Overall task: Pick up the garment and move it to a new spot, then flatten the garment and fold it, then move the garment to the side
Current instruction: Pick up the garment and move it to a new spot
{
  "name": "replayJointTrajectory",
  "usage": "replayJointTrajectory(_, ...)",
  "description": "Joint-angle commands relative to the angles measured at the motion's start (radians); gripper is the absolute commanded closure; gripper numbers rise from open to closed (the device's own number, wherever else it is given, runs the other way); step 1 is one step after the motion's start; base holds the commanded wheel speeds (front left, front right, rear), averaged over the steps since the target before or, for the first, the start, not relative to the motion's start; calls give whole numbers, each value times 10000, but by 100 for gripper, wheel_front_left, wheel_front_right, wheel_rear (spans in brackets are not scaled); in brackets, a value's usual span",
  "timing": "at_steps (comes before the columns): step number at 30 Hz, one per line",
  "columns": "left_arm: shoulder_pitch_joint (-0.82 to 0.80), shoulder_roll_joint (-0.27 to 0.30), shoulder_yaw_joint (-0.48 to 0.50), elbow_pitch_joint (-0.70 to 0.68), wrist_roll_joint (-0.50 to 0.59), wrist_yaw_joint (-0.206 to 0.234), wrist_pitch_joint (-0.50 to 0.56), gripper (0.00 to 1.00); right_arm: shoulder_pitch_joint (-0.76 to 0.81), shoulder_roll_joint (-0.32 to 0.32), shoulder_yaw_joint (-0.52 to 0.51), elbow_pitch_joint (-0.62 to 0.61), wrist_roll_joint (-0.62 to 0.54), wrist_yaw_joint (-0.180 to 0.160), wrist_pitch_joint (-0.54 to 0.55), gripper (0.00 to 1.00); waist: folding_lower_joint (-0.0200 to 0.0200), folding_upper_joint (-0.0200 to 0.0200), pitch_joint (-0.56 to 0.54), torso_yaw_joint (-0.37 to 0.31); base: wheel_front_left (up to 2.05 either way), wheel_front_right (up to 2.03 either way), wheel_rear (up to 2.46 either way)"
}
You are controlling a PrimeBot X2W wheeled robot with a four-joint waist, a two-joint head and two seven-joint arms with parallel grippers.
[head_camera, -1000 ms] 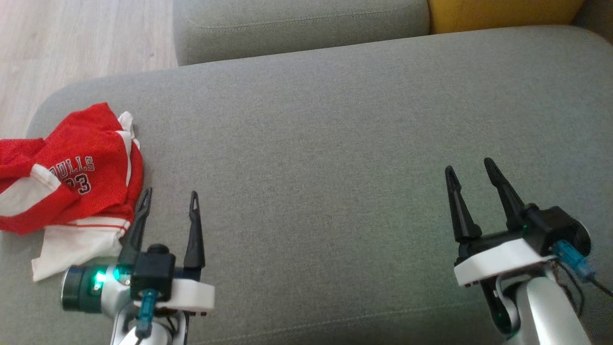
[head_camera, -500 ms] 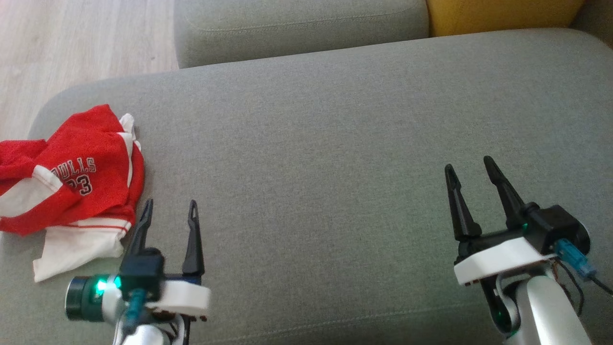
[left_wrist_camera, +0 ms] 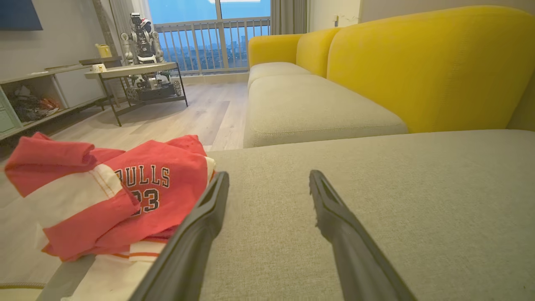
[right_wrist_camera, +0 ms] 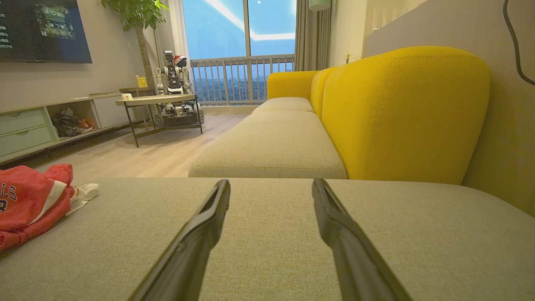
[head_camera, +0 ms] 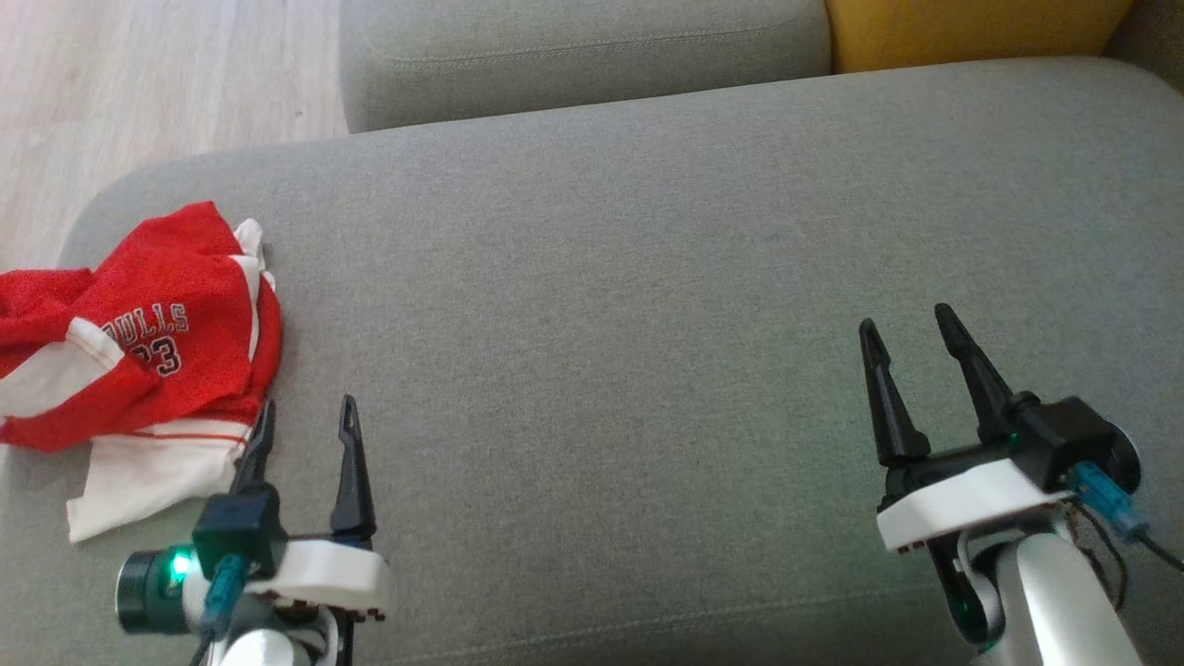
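Soft, even daylight. Head view flat, slightly hazy, low contrast; faint shadows on grey cushion (head_camera: 647, 277). Wrist views sharper, wide-angle bowing at edges. Balcony window (right_wrist_camera: 246, 42) bright blue, backlighting room. Near fingers (left_wrist_camera: 196, 234) soft, out of focus.

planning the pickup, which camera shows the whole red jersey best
The head view: nearly the whole crumpled red jersey shows on the grey cushion, by the open left gripper. The left wrist view is closer, print readable, but a finger covers its near edge. The right wrist view crops it at the left.
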Motion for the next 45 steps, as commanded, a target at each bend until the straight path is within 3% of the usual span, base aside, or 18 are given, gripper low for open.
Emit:
replayJointTrajectory(1, -335, -3, 516, -224, 94, -129, -124, 0, -410, -102, 209, -305, 71, -2, -93, 0, 0, 0, 11, 36, 0, 0, 0)
replayJointTrajectory(8, -367, -229, 841, -17, 413, -524, -124, 0, -351, -102, 264, -358, 68, -2, -93, 0, 0, 0, 4, 470, 0, 0, 0)
replayJointTrajectory(15, -354, -336, 1160, 142, 674, -794, -124, 0, -275, -102, 411, -412, 68, -2, -93, 0, 0, 0, -47, 1375, 0, 0, 0)
replayJointTrajectory(21, -255, -425, 1453, 241, 878, -666, -124, 0, -258, -102, 558, -429, 127, -2, -93, 0, 0, 0, -34, 2096, 0, 0, 0)
replayJointTrajectory(34, -120, -518, 1611, 301, 1253, -829, -124, 0, -139, -102, 957, -382, 283, -2, -93, 0, 0, 0, -111, 3905, 0, 0, 0)
replayJointTrajectory(45, 26, -666, 1901, 297, 1123, -914, -124, 0, -148, -102, 1127, -311, 378, -2, -93, 0, 0, 0, -212, 4486, 0, 0, 0)
